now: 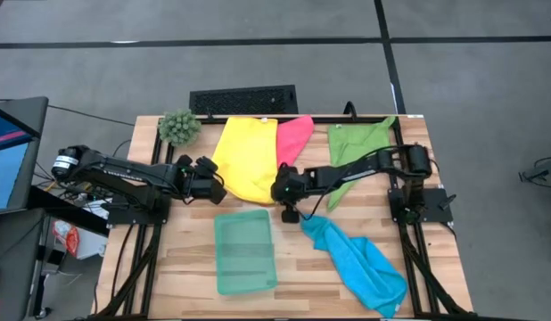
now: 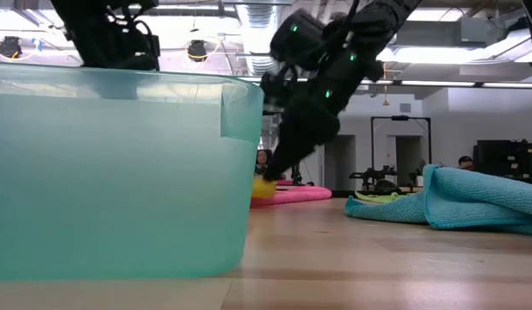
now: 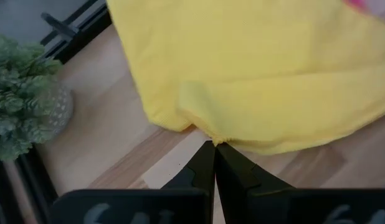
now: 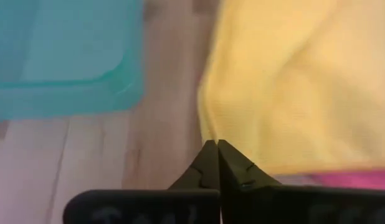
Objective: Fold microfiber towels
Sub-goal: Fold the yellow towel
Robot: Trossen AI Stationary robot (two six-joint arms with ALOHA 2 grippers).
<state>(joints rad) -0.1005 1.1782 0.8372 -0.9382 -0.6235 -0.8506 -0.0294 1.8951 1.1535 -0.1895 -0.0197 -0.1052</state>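
Note:
The yellow towel (image 1: pixel 244 153) lies spread at the middle of the table's far half. The pink towel (image 1: pixel 295 135) lies beside it, its edge under the yellow one. The green towel (image 1: pixel 357 143) is at the far right and the blue towel (image 1: pixel 357 264) lies bunched at the near right. My left gripper (image 1: pixel 220 190) is shut at the yellow towel's near-left corner. My right gripper (image 1: pixel 277 191) is shut at its near-right corner, next to the pink towel. My left gripper pinches the yellow towel's near-left corner (image 3: pixel 212 138) between its two fingertips, slanting down from the table's left side. The cloth puckers at the fingers; the rest lies on the table. My right gripper pinches the yellow towel's near-right corner (image 4: pixel 208 135) between its fingertips, slanting down from the table's right side. In the low view a small bit of yellow cloth (image 2: pixel 264 188) shows at the fingertips, close above the tabletop.
A pale teal tray (image 1: pixel 244 251) stands at the near middle, just in front of both grippers. A spiky green plant ball (image 1: pixel 179 127) sits at the far left corner. A black grille (image 1: pixel 243 99) lies past the far edge.

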